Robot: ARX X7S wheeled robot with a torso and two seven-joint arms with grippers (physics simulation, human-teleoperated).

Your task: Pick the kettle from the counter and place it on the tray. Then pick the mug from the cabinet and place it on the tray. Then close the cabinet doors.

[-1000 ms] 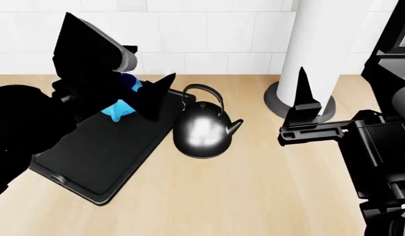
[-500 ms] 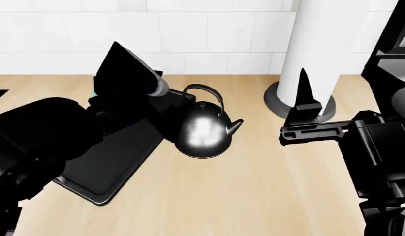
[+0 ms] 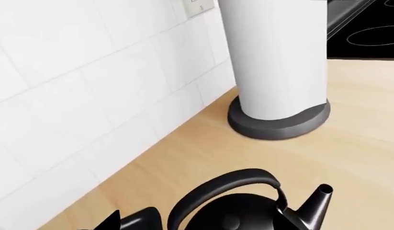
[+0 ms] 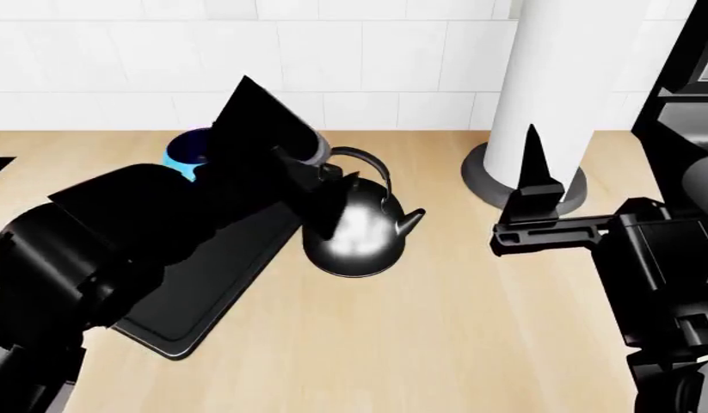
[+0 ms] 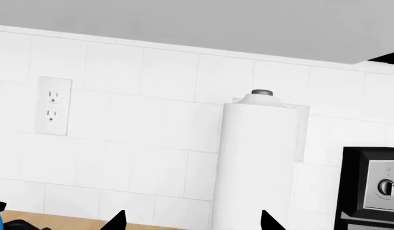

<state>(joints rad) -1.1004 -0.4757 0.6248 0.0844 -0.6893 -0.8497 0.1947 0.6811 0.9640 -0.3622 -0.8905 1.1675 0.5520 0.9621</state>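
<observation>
I see the kettle (image 4: 354,234) on the bench (image 4: 469,327), just beside the tray (image 4: 205,284). My left pincer (image 4: 330,194) hovers open at its handle; my right pincer (image 4: 535,185) is open, empty.

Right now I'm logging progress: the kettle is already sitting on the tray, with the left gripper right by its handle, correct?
Not quite. The head view shows the kettle on the counter, beside the tray, not on it. The left gripper is indeed right by its handle.
</observation>
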